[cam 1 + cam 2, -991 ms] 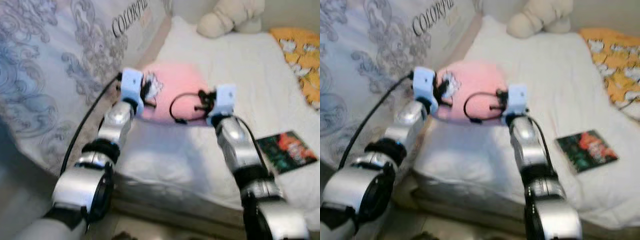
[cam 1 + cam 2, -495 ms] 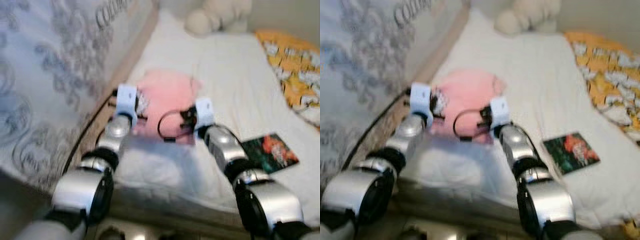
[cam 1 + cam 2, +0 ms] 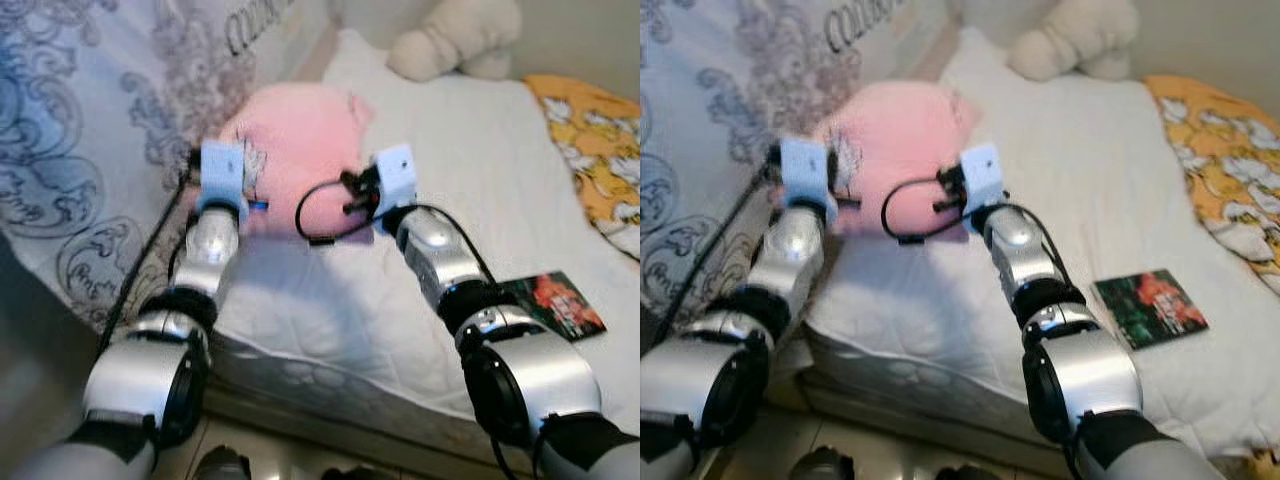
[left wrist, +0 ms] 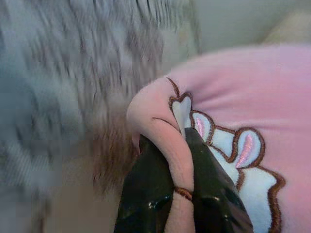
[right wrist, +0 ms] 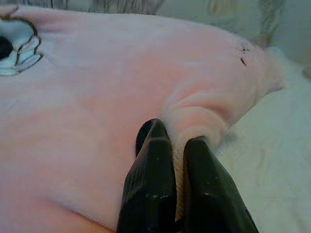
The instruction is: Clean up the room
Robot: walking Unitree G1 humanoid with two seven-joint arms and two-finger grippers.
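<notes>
A pink plush pillow with an embroidered white patch is held up over the left side of the white bed. My left gripper is shut on a fold at the pillow's left edge. My right gripper pinches a fold of the pillow on its right side. Both silver arms reach forward, the left one near the patterned bedding and the right one over the mattress.
A grey-patterned duvet stands along the left. A cream plush toy sits at the bed's far end, a yellow printed blanket at the right. A dark book lies near the bed's front right. The floor runs below the mattress edge.
The pillow has come down a little and moved left and away, carried by both grippers. The camera has shifted too.
</notes>
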